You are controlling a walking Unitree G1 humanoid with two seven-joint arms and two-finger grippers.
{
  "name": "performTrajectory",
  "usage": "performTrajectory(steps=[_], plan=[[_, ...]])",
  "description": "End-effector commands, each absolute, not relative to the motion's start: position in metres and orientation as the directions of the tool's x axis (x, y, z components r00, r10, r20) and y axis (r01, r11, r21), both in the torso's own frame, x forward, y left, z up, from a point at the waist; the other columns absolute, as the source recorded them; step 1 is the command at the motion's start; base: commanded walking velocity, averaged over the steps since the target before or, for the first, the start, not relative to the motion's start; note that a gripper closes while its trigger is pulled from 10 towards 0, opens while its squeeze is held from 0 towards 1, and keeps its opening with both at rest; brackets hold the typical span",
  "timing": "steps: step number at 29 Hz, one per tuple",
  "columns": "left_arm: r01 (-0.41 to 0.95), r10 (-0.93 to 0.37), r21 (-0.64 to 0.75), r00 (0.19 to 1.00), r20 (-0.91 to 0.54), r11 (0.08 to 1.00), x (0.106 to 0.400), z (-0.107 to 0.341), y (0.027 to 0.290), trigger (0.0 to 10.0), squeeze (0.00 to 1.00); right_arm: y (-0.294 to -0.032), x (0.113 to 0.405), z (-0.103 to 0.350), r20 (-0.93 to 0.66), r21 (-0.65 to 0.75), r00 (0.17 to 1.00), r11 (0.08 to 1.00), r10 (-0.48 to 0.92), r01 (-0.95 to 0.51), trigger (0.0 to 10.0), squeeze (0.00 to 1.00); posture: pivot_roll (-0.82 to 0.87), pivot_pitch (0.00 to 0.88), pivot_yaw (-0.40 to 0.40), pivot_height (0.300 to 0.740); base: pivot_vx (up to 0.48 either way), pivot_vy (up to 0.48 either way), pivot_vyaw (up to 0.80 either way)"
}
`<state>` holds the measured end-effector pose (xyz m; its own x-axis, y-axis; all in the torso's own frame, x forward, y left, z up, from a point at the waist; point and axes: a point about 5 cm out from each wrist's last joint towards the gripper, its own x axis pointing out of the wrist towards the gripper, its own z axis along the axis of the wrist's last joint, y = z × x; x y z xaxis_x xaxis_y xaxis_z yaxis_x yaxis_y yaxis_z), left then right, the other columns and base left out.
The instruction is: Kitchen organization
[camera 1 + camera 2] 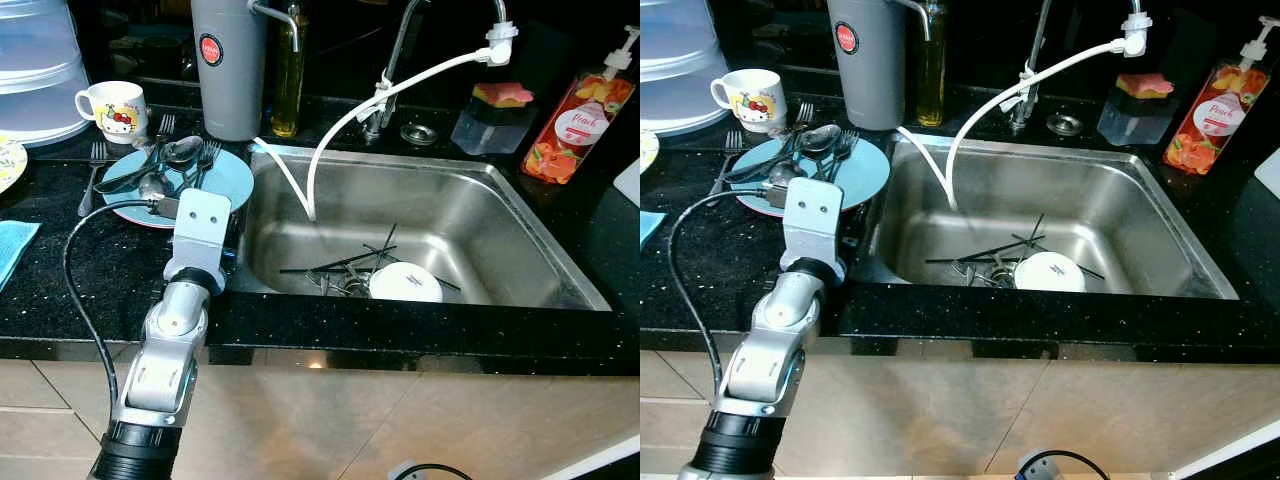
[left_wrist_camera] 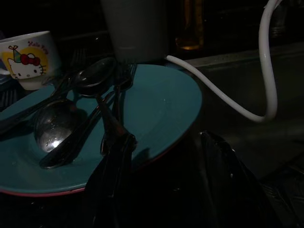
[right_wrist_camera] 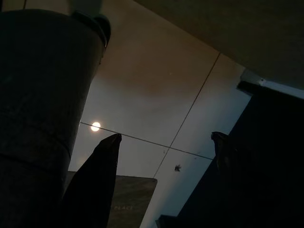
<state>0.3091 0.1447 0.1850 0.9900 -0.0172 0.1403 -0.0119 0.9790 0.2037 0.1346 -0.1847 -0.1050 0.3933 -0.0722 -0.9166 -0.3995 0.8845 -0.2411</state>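
The left gripper, fingers apart, is reaching over the worktop's front edge toward the blue plate; the spoons are lying lengthwise just ahead of it.

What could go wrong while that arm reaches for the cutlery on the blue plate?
The left pincer is open at the blue plate's near edge, which sits close to the sink rim. A nudge might slide the plate toward the sink. The spoons and forks lie piled loosely, so pinching one may scatter the others.
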Motion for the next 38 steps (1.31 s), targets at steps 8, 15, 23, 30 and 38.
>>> performTrajectory(steps=[8, 15, 23, 30, 38], plan=[[-0.014, -0.002, 0.181, 0.996, 0.086, 0.983, 0.307, 0.171, 0.146, 10.0, 0.0, -0.188, 0.131, -0.106, -0.92, -0.242, 0.383, 0.885, -0.079, -0.398, 10.0, 0.0, 0.22, 0.005, -0.094, 0.74, 0.0, 0.0, 0.0], [-0.008, -0.01, 0.18, 0.995, 0.1, 0.984, 0.308, 0.173, 0.143, 10.0, 0.0, -0.189, 0.131, -0.106, -0.92, -0.242, 0.385, 0.885, -0.079, -0.398, 10.0, 0.0, 0.22, 0.007, -0.097, 0.74, 0.0, 0.0, 0.0], [0.0, -0.02, 0.172, 0.993, 0.115, 0.985, 0.31, 0.178, 0.141, 10.0, 0.0, -0.189, 0.13, -0.106, -0.921, -0.239, 0.381, 0.887, -0.079, -0.394, 10.0, 0.0, 0.22, 0.013, -0.095, 0.74, 0.0, 0.0, 0.0], [0.007, -0.03, 0.176, 0.992, 0.123, 0.984, 0.311, 0.18, 0.138, 10.0, 0.0, -0.19, 0.13, -0.106, -0.921, -0.239, 0.381, 0.889, -0.08, -0.39, 10.0, 0.0, 0.22, 0.026, -0.096, 0.74, 0.0, 0.0, 0.0], [0.005, -0.028, 0.174, 0.991, 0.129, 0.985, 0.311, 0.182, 0.138, 10.0, 0.0, -0.19, 0.131, -0.106, -0.922, -0.238, 0.379, 0.887, -0.078, -0.395, 10.0, 0.0, 0.22, 0.031, -0.102, 0.74, 0.0, 0.0, 0.0]])
